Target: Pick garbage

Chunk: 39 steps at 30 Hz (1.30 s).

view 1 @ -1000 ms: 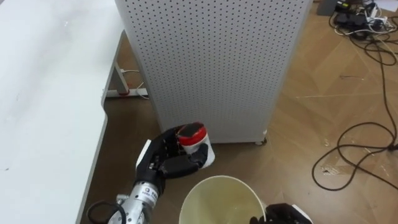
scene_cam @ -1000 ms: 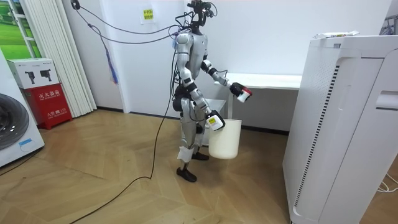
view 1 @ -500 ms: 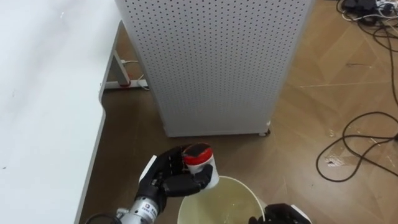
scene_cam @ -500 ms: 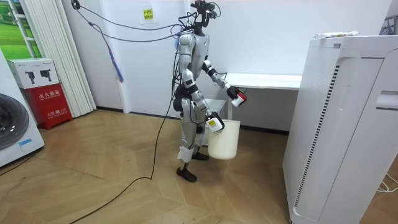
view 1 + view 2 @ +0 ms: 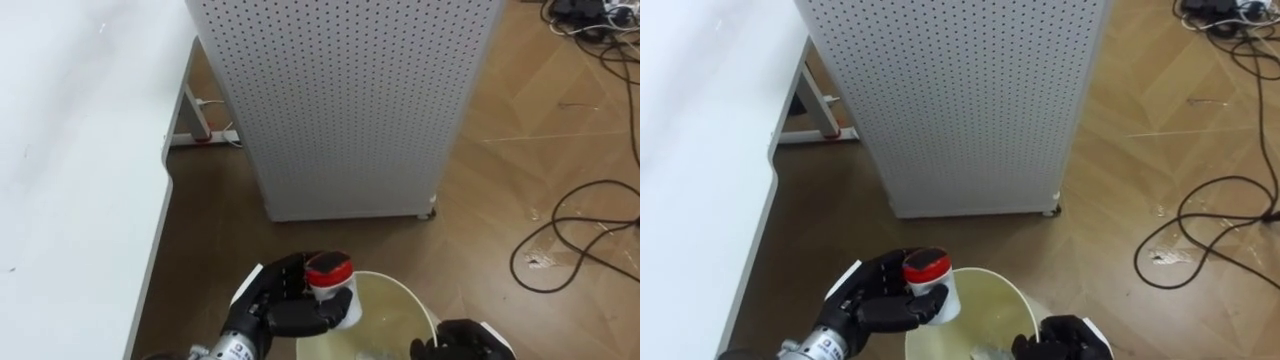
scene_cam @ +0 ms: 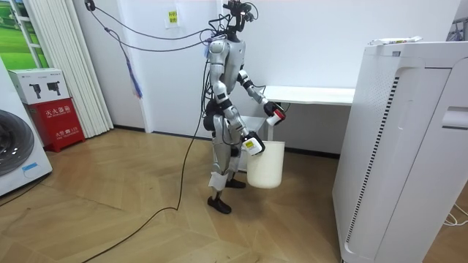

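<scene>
A small white container with a red lid [image 5: 330, 285] [image 5: 928, 281] sits in my left hand [image 5: 272, 308] [image 5: 872, 302], whose dark fingers are curled round it. It hangs upright over the far left rim of a pale yellow bucket [image 5: 408, 300] [image 5: 1016, 292]. My right hand [image 5: 466, 340] [image 5: 1060, 342] grips the bucket's right rim at the bottom edge. In the room view I stand beside the white table, the container [image 6: 276, 112] held just above the bucket [image 6: 265, 164]. Some light scraps lie at the bucket's bottom.
A white table [image 5: 70, 150] runs along my left. A tall white perforated cabinet [image 5: 340, 100] stands straight ahead on the wooden floor. Black cables [image 5: 575, 235] loop on the floor to the right. A washing machine [image 6: 18, 153] and a red box [image 6: 55, 120] stand at the room view's left.
My left hand has brought the red-lidded container down and towards me, from in front of the cabinet's base to over the bucket's rim. The right hand still holds the bucket.
</scene>
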Available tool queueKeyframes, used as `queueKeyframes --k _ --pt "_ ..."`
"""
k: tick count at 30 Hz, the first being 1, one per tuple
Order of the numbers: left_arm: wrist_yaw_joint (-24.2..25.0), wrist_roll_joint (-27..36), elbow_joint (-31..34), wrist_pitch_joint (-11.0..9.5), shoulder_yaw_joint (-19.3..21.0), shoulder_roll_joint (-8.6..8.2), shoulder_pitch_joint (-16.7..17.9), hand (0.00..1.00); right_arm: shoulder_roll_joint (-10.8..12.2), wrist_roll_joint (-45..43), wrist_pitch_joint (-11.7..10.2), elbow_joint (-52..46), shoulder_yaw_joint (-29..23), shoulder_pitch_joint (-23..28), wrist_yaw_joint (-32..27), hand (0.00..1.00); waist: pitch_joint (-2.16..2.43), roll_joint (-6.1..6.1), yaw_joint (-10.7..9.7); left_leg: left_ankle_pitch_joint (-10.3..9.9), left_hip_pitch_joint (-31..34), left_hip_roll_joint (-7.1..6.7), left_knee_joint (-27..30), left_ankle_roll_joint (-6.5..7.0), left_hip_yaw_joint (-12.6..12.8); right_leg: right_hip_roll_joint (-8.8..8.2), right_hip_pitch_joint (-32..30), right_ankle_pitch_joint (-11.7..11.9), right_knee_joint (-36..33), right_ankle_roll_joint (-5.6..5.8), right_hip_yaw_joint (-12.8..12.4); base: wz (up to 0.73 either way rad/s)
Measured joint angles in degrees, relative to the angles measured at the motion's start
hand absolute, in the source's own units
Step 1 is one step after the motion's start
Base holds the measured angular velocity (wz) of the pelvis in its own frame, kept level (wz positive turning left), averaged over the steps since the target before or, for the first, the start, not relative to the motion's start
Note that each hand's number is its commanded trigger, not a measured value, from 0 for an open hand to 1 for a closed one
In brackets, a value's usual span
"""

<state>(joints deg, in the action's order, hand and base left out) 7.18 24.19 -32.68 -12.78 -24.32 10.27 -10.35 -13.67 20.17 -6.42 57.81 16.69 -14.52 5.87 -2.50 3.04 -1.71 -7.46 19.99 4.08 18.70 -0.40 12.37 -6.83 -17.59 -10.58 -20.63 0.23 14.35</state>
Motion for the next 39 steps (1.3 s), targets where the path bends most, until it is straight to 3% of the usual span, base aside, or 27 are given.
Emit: queueKeyframes --k 4,6,7,8,10,28,39 --pt "1.0 0.0 0.0 0.0 -1.2 0.03 0.1 0.98 0.0 0.1 0.0 0.0 0.0 0.0 0.5 1.00 0.14 0.06 0.0 0.0 0.2 0.17 0.3 0.00 0.3 0.11 0.0 0.0 0.0 -0.01 0.1 0.00" --pt "1.3 0.0 0.0 0.0 -1.7 0.02 0.2 0.17 -0.1 0.1 0.0 0.0 0.0 0.0 0.6 1.00 0.22 0.12 0.0 0.0 0.1 0.19 0.3 0.00 0.4 0.11 0.0 0.0 -0.1 -0.01 0.1 0.00" --pt "1.5 0.0 0.0 0.0 -1.8 0.01 0.3 0.03 -0.1 0.1 0.0 0.0 0.0 0.0 0.8 1.00 0.28 0.14 -0.1 0.0 0.1 0.18 0.3 0.00 0.4 0.10 0.0 0.0 -0.1 -0.01 0.1 0.00" --pt "1.7 0.0 0.0 0.0 -1.9 0.02 0.4 0.00 -0.1 0.1 0.0 0.0 0.0 0.0 0.9 1.00 0.34 0.12 -0.1 0.0 0.1 0.17 0.3 0.00 0.4 0.08 0.0 0.0 -0.1 -0.01 0.0 0.00" --pt "2.3 0.0 0.0 0.0 -1.9 0.07 1.5 0.00 -0.1 0.3 0.1 0.0 0.0 0.3 1.5 1.00 0.72 0.10 -0.4 0.0 -0.3 0.12 0.2 0.01 0.4 0.06 0.4 0.0 -0.1 0.00 0.0 0.00" --pt "5.7 0.1 0.2 0.0 -2.9 0.54 4.8 0.00 -0.7 2.1 1.2 0.2 0.1 1.2 3.5 1.00 0.90 -0.08 -1.0 0.2 -2.8 0.11 0.0 0.36 0.6 0.04 2.7 0.1 0.0 -0.06 -0.1 0.00" --pt "6.1 0.2 8.1 0.0 -3.0 0.68 6.1 0.00 -1.2 2.4 1.2 -0.4 0.0 1.4 3.5 1.00 0.96 -0.22 -1.2 0.2 -4.7 0.00 -1.3 0.36 1.0 0.31 4.5 0.1 1.2 0.01 -0.3 -0.01"
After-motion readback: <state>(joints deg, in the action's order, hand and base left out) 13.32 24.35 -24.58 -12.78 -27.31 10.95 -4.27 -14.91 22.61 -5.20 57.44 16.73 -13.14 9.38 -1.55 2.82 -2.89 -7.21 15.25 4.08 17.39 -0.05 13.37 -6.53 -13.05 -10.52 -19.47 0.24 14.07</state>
